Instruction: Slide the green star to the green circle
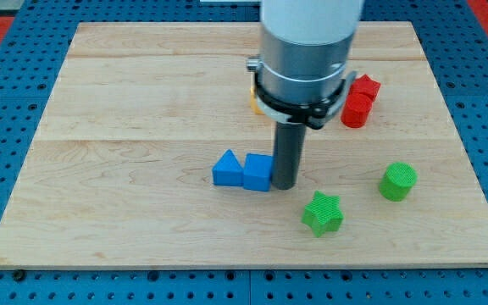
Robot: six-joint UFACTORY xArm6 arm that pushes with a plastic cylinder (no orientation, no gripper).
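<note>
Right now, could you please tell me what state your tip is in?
My tip: a plain rod, holding nothing, down on the board beside the blue cube, up and to the view's left of the green star.

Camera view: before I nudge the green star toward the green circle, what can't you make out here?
- Yellow block: only a sliver shows in the camera view; the arm's grey body hides the rest, so its shape is unknown.
- Red blocks: partly behind the arm; they look like two, and their shapes are unclear.
- My tip: whether it touches the blue cube cannot be told.
- The arm's upper part is cut off by the view's top.
</note>
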